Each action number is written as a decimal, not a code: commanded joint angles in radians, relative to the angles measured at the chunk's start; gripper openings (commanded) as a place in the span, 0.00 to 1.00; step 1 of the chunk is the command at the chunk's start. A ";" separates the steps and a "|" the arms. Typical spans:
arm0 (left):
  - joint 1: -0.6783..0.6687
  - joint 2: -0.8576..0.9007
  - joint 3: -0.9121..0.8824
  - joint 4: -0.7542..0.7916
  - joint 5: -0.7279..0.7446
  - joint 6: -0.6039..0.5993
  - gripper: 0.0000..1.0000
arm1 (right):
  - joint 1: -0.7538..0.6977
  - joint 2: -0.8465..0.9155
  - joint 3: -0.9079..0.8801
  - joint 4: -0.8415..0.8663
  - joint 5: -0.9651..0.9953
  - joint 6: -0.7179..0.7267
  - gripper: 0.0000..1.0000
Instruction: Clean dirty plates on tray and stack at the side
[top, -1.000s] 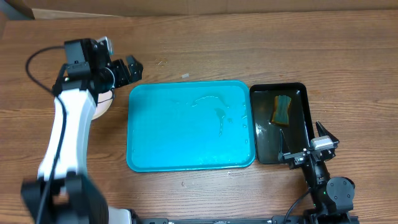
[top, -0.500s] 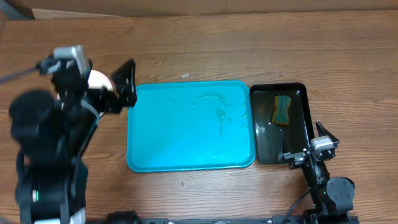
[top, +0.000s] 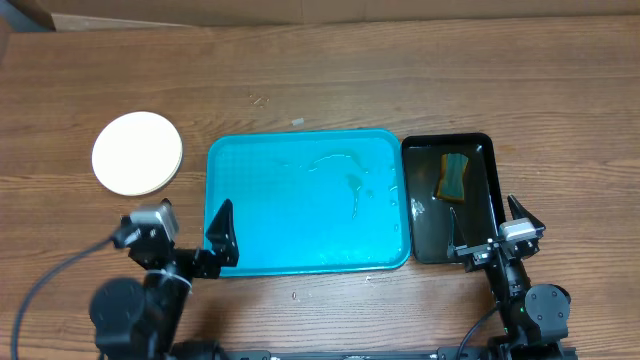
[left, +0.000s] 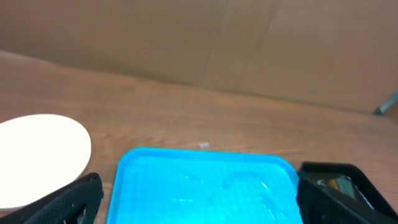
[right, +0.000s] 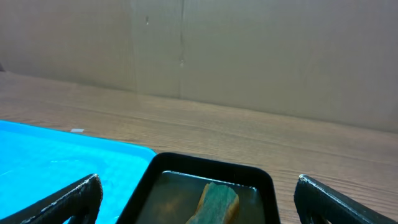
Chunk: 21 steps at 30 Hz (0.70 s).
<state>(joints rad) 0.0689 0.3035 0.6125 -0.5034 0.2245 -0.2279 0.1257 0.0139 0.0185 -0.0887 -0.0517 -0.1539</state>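
Observation:
The plates (top: 137, 153) lie as one round white pile on the bare table, left of the tray; only the top white plate shows. It also shows in the left wrist view (left: 37, 155). The turquoise tray (top: 300, 205) holds no plates, only wet streaks; it also shows in the left wrist view (left: 205, 186) and the right wrist view (right: 56, 162). My left gripper (top: 188, 243) is open and empty at the tray's front left corner, and in its own view (left: 202, 205). My right gripper (top: 490, 232) is open and empty in front of the black tray, and in its own view (right: 199, 208).
A black tray (top: 482, 200) with dark water stands right of the turquoise tray, also in the right wrist view (right: 211, 167). A green and yellow sponge (top: 455, 177) lies in it (right: 217, 200). A cardboard wall runs along the table's far edge.
My left arm has drawn back from over the plates at the far left to the front edge of the table, uncovering the pile. The right arm has not moved.

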 joint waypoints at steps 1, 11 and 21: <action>0.000 -0.121 -0.132 0.116 -0.025 0.022 1.00 | -0.003 -0.011 -0.011 0.008 0.006 0.000 1.00; -0.004 -0.301 -0.480 0.702 -0.026 -0.016 1.00 | -0.003 -0.011 -0.011 0.007 0.006 0.000 1.00; -0.004 -0.300 -0.608 0.630 -0.131 -0.016 1.00 | -0.003 -0.011 -0.011 0.007 0.006 0.000 1.00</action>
<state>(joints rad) 0.0685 0.0158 0.0124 0.1474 0.1650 -0.2359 0.1257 0.0139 0.0185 -0.0891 -0.0513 -0.1547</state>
